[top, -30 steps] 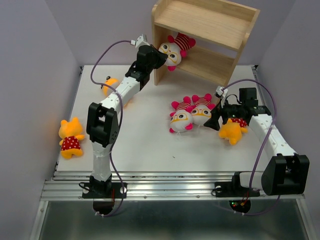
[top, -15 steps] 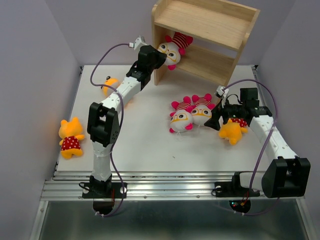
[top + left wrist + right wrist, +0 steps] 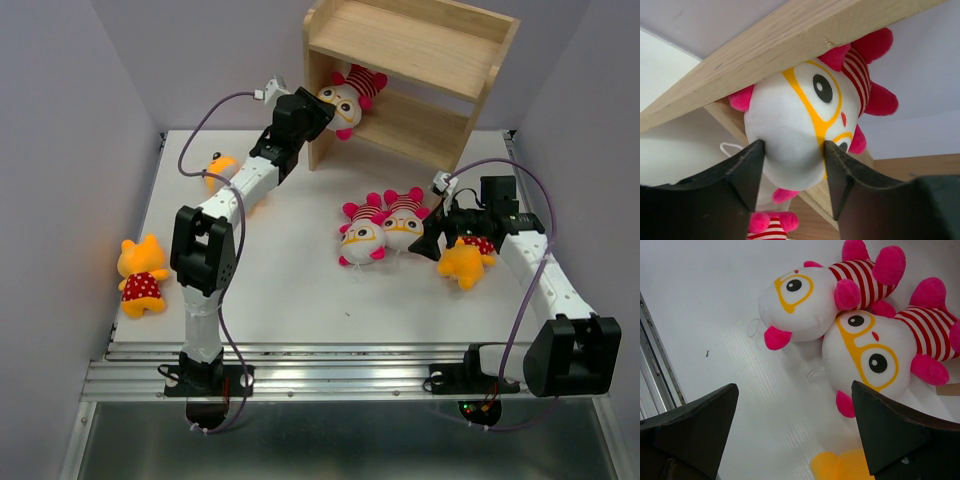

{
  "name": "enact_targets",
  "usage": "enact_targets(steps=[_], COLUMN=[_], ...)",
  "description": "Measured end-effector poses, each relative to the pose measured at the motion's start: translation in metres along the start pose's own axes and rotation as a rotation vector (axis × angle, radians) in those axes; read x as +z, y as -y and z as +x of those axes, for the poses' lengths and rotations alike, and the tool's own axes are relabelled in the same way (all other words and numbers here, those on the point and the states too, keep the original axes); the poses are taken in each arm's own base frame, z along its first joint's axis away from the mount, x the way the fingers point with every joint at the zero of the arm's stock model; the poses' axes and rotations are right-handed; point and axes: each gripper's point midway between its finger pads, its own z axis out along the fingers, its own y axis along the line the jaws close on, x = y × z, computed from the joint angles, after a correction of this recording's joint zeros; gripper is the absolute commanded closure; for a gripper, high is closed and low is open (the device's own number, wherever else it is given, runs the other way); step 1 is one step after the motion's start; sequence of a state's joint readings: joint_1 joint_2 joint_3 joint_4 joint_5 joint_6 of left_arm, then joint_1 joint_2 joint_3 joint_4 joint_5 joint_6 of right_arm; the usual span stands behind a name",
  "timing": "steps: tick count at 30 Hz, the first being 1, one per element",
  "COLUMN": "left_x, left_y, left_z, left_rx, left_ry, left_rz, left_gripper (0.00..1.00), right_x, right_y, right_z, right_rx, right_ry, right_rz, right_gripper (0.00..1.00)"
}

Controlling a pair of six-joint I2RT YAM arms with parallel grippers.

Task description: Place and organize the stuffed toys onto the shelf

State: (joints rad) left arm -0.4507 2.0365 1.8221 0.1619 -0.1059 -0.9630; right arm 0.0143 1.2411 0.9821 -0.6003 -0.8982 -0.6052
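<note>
The left pincer (image 3: 792, 150) opens at the soft white head of a released striped toy (image 3: 795, 110), its smooth black fingers (image 3: 747, 170) standing apart in front of the plush. Just above, the head presses against a grainy pale-wood board of the shelf (image 3: 790, 35). The right pincer (image 3: 794, 386) is spread wide over the white table (image 3: 715, 315). Ahead of it lie the nearer striped toy (image 3: 875, 350) and the farther striped toy (image 3: 800, 300), their round heads touching. An orange plush toy (image 3: 840, 467) lies beneath it.

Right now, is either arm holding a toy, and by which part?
The left gripper is opening at a striped toy's head and holds nothing; the right gripper holds nothing.
</note>
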Motion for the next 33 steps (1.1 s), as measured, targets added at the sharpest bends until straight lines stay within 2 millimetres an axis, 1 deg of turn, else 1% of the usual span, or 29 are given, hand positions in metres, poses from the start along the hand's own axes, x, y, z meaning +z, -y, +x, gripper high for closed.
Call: enact_targets(steps=[1,4,5,9,12,14,16,18,20,21,23,24,26,27,28,29,30,32,33], left_x=[-0.001,-0.010,-0.015,-0.029,-0.043,-0.055,-0.073,-0.095,-0.127,-0.139,-0.172,-0.183,-0.209,-0.220,-0.233,-0.239,-0.249,-0.263,-0.270], left_y=[0.000,0.004,0.006,0.015,0.028,0.033,0.033,0.032,0.024,0.019,0.007,0.004,-0.009,-0.016,-0.029,-0.037,-0.049,-0.066,-0.079], left_z=[0.000,0.000,-0.001,-0.004,-0.010,-0.012,-0.014,-0.016,-0.017,-0.017,-0.017,-0.018,-0.016,-0.013,-0.009,-0.005,-0.001,0.005,0.010], left_rx=[0.001,0.010,0.011,0.029,0.056,0.082,0.124,0.174,0.246,0.273,0.334,0.348,0.380,0.387,0.392,0.394,0.390,0.374,0.353], left_ry=[-0.001,-0.010,-0.011,-0.015,-0.014,-0.019,-0.023,-0.022,-0.022,-0.019,-0.014,-0.008,-0.002,-0.003,-0.008,-0.015,-0.018,-0.022,-0.026], left_rz=[0.003,0.028,0.040,0.079,0.123,0.149,0.161,0.178,0.183,0.187,0.194,0.198,0.205,0.203,0.194,0.185,0.176,0.158,0.140], left_gripper=[0.35,0.24,0.22,0.22,0.22,0.22,0.22,0.21,0.20,0.19,0.15,0.15,0.12,0.11,0.09,0.05,0.03,0.01,0.01], right_x=[0.000,-0.001,-0.002,-0.003,-0.003,-0.003,-0.004,-0.004,-0.002,0.000,0.007,0.013,0.024,0.031,0.036,0.039,0.044,0.051,0.057], right_y=[0.000,-0.001,-0.001,-0.002,-0.003,-0.006,-0.010,-0.011,-0.011,-0.013,-0.014,-0.017,-0.024,-0.032,-0.039,-0.041,-0.047,-0.051,-0.050], right_z=[0.000,-0.002,-0.002,-0.004,-0.003,-0.002,0.000,-0.002,-0.004,-0.003,-0.002,0.000,0.004,0.008,0.009,0.010,0.009,0.007,0.005], right_rx=[-0.001,-0.006,-0.007,-0.014,-0.016,-0.024,-0.039,-0.055,-0.089,-0.104,-0.131,-0.157,-0.212,-0.246,-0.286,-0.325,-0.375,-0.442,-0.472], right_ry=[0.001,0.004,0.005,0.009,0.007,0.002,-0.009,-0.020,-0.034,-0.049,-0.075,-0.090,-0.116,-0.135,-0.145,-0.155,-0.159,-0.166,-0.169], right_rz=[0.000,0.003,0.003,0.005,0.002,-0.013,-0.041,-0.082,-0.131,-0.162,-0.214,-0.248,-0.302,-0.338,-0.363,-0.372,-0.394,-0.408,-0.410], right_gripper=[0.00,0.00,0.00,0.00,0.00,0.00,0.00,0.00,0.00,0.00,0.00,0.00,0.00,0.00,0.00,0.00,0.00,0.00,0.00])
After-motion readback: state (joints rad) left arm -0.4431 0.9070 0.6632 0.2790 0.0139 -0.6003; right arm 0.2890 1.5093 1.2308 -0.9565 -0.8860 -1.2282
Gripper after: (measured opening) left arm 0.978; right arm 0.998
